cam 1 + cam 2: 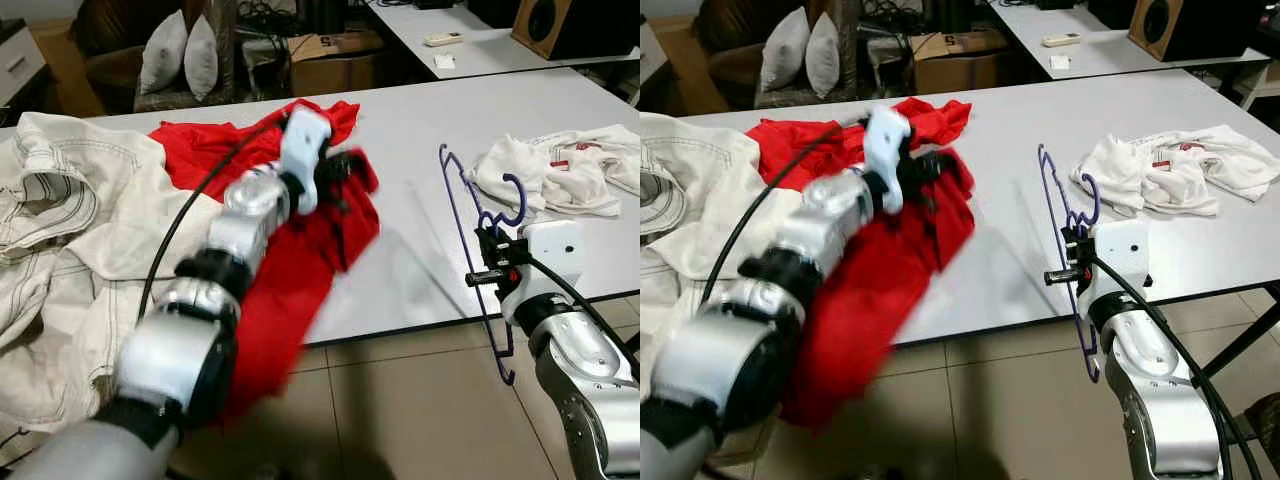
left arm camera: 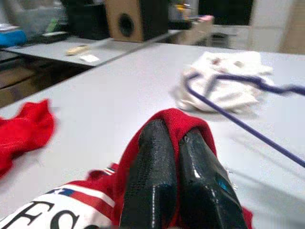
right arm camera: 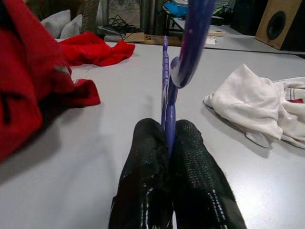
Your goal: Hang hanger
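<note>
A red shirt (image 1: pixel 290 280) hangs lifted over the table's front edge, its rear part still lying on the grey table (image 1: pixel 440 130). My left gripper (image 1: pixel 345 168) is shut on a fold of this shirt; the wrist view shows red cloth (image 2: pixel 181 124) pinched between the fingers (image 2: pixel 152 176). A purple hanger (image 1: pixel 470 240) stands upright at the front right of the table, hook (image 1: pixel 514 200) pointing right. My right gripper (image 1: pixel 488 245) is shut on it, and the hanger (image 3: pixel 167 86) rises between the black fingers (image 3: pixel 143 181).
A cream jacket (image 1: pixel 70 240) covers the table's left end. A white shirt (image 1: pixel 560 165) lies crumpled at the right. Behind are a second table (image 1: pixel 470 40), a speaker (image 1: pixel 570 25), a cardboard box (image 1: pixel 335 60) and pillows (image 1: pixel 185 50). Tiled floor (image 1: pixel 400 400) lies below.
</note>
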You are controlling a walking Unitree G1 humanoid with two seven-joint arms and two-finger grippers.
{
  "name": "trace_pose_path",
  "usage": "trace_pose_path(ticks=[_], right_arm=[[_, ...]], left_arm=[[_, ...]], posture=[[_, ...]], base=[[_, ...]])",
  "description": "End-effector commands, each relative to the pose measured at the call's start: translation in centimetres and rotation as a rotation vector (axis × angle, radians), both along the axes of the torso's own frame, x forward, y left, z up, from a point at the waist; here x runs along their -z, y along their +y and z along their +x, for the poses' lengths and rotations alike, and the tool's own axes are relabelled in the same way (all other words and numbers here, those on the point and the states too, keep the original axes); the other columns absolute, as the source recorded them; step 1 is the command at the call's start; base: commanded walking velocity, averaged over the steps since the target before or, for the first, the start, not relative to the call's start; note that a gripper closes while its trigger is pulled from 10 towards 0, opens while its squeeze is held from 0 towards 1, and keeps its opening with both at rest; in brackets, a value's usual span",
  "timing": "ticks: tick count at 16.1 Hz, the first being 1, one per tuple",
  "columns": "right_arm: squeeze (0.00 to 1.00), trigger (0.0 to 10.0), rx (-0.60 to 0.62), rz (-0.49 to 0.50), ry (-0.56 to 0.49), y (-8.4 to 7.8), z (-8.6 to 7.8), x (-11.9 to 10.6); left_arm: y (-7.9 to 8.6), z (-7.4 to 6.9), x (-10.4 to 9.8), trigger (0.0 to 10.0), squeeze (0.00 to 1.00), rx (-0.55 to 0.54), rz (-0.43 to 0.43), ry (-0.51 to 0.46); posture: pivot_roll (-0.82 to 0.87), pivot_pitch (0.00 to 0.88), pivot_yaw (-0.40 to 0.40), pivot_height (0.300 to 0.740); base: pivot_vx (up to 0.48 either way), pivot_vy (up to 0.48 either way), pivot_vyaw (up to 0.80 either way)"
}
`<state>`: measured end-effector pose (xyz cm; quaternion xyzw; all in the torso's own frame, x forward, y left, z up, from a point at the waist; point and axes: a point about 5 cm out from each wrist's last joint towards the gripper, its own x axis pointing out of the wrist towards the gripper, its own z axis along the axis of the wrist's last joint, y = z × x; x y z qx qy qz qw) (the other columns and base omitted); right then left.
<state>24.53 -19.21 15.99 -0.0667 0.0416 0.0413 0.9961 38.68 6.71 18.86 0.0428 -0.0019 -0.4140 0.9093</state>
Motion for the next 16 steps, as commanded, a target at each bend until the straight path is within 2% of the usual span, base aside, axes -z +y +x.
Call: trace_pose_path(ticks=[1,2,5,6,8,9,11,12,13,15,16], right_arm=[[0.00,10.0,0.000,-0.005,-0.011,0.0,0.2,-0.3],[0.00,10.0,-0.001,-0.004,-0.011,0.0,0.2,-0.3],[0.00,10.0,0.014,-0.004,-0.010,-0.4,0.3,-0.3],[0.00,10.0,0.029,-0.004,-0.015,-0.8,0.4,-0.4],[0.00,10.0,0.044,-0.006,-0.017,-1.3,0.4,-0.5],[0.00,10.0,0.082,-0.019,-0.007,-2.1,0.4,-0.4],[0.00,10.0,0.093,-0.019,-0.005,-2.6,0.3,-0.4],[0.00,10.0,0.093,-0.029,-0.005,-2.9,0.1,-0.5],[0.00,10.0,0.097,-0.039,-0.006,-3.7,-0.1,-0.7],[0.00,10.0,0.070,-0.055,0.011,-5.0,-0.8,-0.9],[0.00,10.0,0.042,-0.055,0.024,-5.2,-1.0,-0.9]], left_arm=[[-0.7,-0.6,-0.7,10.0,0.00,0.100,-0.003,-0.014],[-1.0,-1.4,-0.7,10.0,1.00,0.173,-0.028,-0.001],[-1.5,-3.3,-0.6,10.0,1.00,0.305,-0.034,0.016],[-1.9,-4.3,0.2,10.0,1.00,0.363,0.033,0.032],[-1.8,-5.0,1.4,10.0,1.00,0.381,0.150,0.030],[-1.4,-5.4,2.5,10.0,1.00,0.396,0.206,0.066],[-1.4,-6.4,3.1,10.0,1.00,0.440,0.238,0.084],[-1.4,-6.9,3.1,10.0,1.00,0.455,0.222,0.098],[-1.0,-6.7,3.1,10.0,1.00,0.405,0.214,0.101],[0.1,-5.5,3.4,10.0,1.00,0.242,0.267,0.073],[0.5,-5.2,3.6,10.0,0.95,0.200,0.289,0.076]], posture=[[-0.04,0.000,0.062,0.740],[-0.04,0.000,0.062,0.740],[-0.03,0.000,0.056,0.740],[-0.03,0.000,0.056,0.740],[-0.03,0.000,0.056,0.740],[-0.03,0.000,0.060,0.740],[-0.04,0.000,0.066,0.740],[-0.04,0.000,0.070,0.740],[-0.05,0.000,0.073,0.740],[-0.06,0.000,0.081,0.740],[-0.06,0.000,0.083,0.740]], base=[[0.000,0.000,0.00],[0.000,0.000,0.00],[0.000,0.000,0.00],[0.000,0.000,0.00],[0.000,0.000,0.00],[0.000,0.000,0.00],[0.000,0.000,0.00],[0.000,0.000,0.00],[0.000,0.000,0.00],[0.000,0.000,0.00],[0.000,0.000,0.00]])
